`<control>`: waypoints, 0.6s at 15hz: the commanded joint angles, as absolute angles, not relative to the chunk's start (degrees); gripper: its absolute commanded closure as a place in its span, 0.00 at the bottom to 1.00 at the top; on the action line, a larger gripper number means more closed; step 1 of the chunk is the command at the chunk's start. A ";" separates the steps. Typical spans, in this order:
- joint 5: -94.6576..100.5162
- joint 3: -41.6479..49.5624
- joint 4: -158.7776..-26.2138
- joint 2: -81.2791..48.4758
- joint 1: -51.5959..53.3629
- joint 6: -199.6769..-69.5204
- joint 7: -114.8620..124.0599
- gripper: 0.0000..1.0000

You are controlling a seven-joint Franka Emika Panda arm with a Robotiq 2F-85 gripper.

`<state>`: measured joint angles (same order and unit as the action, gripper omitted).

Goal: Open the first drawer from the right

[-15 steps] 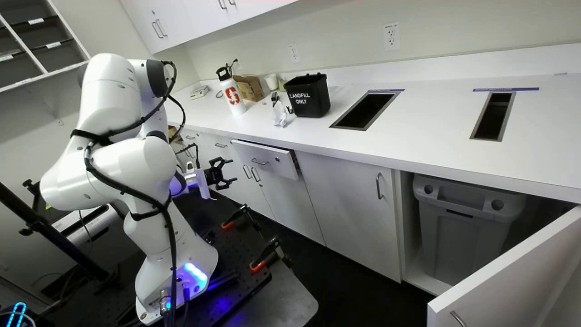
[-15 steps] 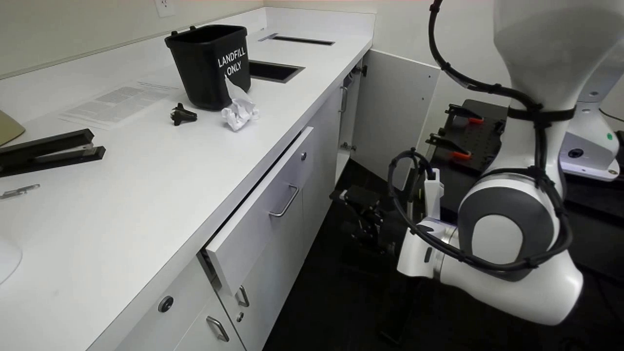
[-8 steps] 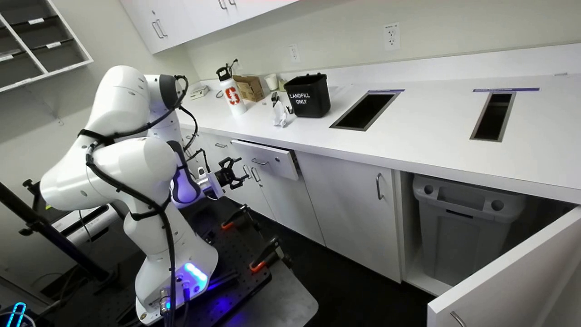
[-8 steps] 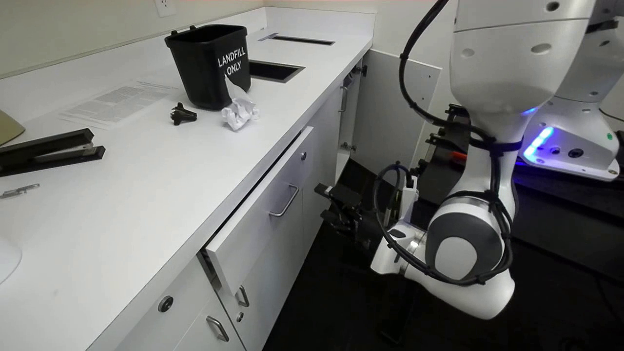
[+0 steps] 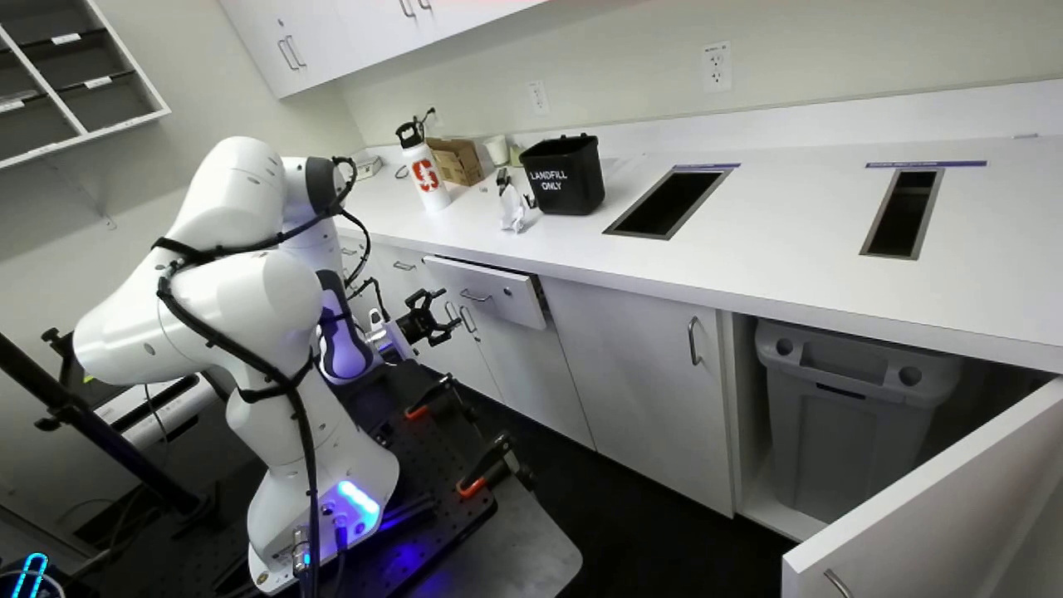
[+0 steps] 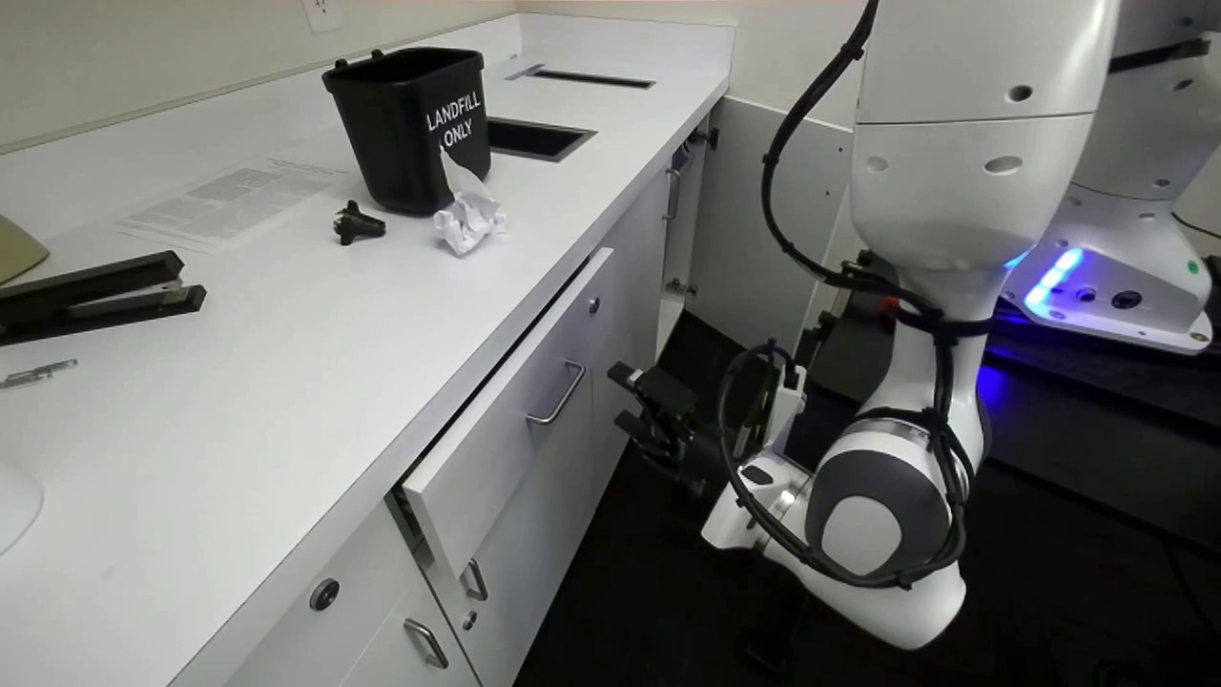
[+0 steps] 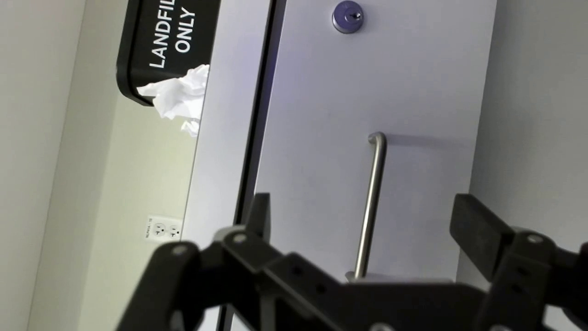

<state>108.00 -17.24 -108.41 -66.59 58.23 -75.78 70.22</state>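
The first drawer from the right has a flat white front (image 5: 507, 314) and stands slightly out from the cabinet, with a dark gap above it. Its front shows in an exterior view (image 6: 506, 429) and fills much of the wrist view (image 7: 317, 105). Its slim metal bar handle (image 7: 373, 197) runs nearly upright in the wrist view and also shows in both exterior views (image 5: 476, 296) (image 6: 561, 396). The inner box is hidden. My gripper (image 5: 449, 308) is open and empty. In the wrist view, the handle appears between the spread fingers (image 7: 362, 210).
White cabinet doors with upright handles (image 5: 531, 374) are under the drawer. A black landfill bin (image 5: 569, 178) and crumpled paper (image 6: 470, 221) are on the counter above. An open cabinet door (image 5: 930, 490) and a grey bin (image 5: 839, 415) are farther right. Clamps (image 5: 490, 465) sit on the robot's platform.
The arm has lowered and brought the gripper closer to the drawer front, mostly between one second and half a second ago. The gripper stays open. The drawer has not moved.
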 commanded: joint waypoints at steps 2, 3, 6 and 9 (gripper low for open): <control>110.30 -17.93 -106.20 -68.30 56.73 -74.94 73.92 0.00; 110.51 -17.56 -104.80 -69.15 56.92 -74.09 75.35 0.00; 111.39 -17.00 -101.05 -71.36 56.67 -73.41 77.95 0.00; 111.76 -16.59 -97.21 -73.62 56.29 -73.59 78.65 0.00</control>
<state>110.54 -16.57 -101.60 -70.50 56.84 -75.38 77.21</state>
